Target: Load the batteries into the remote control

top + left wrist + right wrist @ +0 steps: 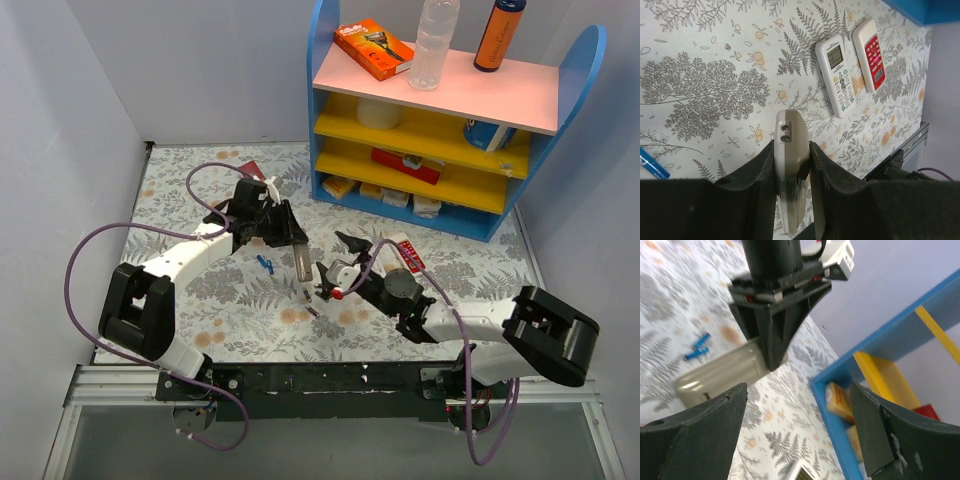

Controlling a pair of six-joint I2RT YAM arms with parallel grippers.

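The fern-printed worktop (200, 290) fills the middle of the overhead view. Just left of centre, the left end effector (791, 145) is clamped narrow on the remote control (301, 258). The remote's long axis runs down and slightly right from those fingers, with its free end toward the lower middle of the frame. Its face is turned away from me. The right end effector (797, 390) stands wide with nothing in it, just right of that free end and facing it. Below both, at lower centre, lies a small dark stub, which I'd say is one of the batteries (312, 311). The right end effector is the nearer one, and the stub lies down and to the left of it.
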